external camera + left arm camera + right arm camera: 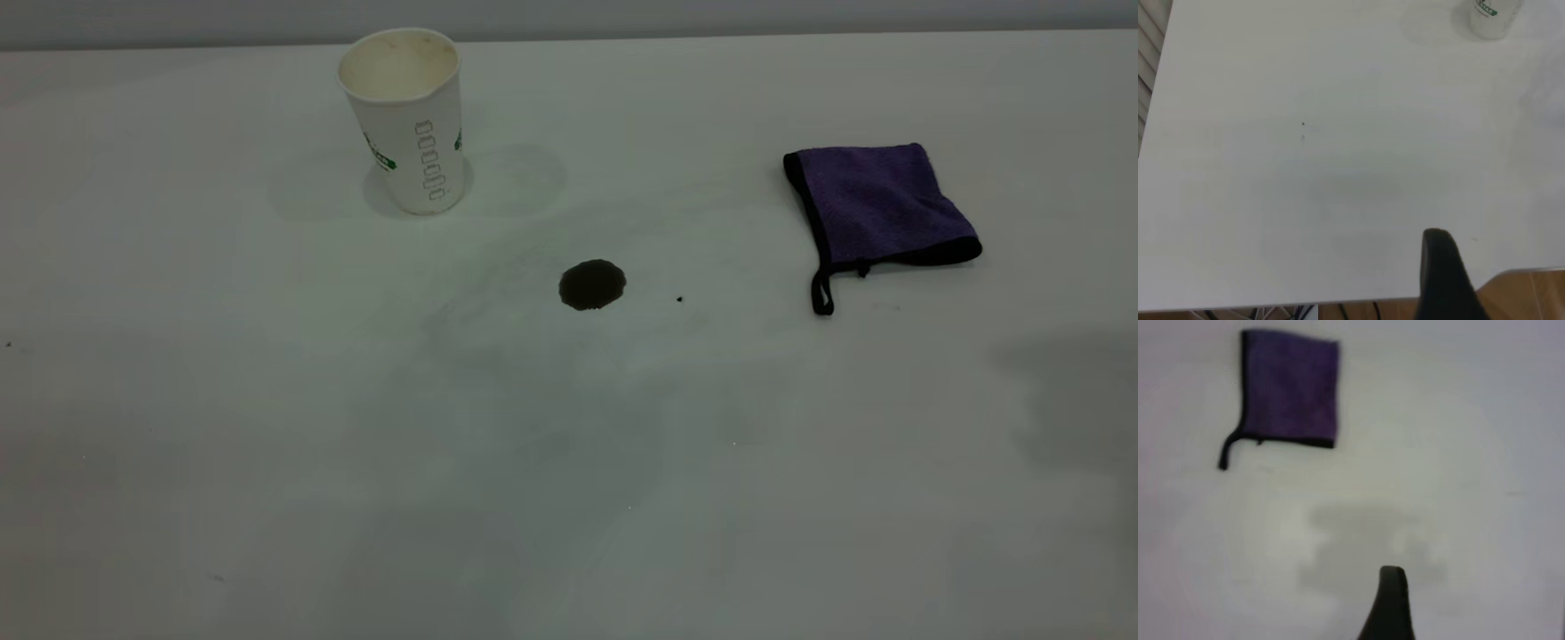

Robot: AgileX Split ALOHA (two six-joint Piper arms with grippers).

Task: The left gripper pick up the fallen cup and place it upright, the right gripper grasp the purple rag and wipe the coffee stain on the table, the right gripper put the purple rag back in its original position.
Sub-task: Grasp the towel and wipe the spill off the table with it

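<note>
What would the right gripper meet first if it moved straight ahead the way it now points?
Probably nothing at first: ahead of the right gripper the table is bare. The purple rag lies farther off and to one side of that line, so the gripper would likely pass it, though depth is unclear.

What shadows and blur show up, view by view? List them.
Exterior view: soft twin shadows flank the cup; a grey shadow patch darkens the table at its right edge. Right wrist view: the purple rag looks soft, a blotchy shadow below it. Left wrist view: even light, faint shading.
</note>
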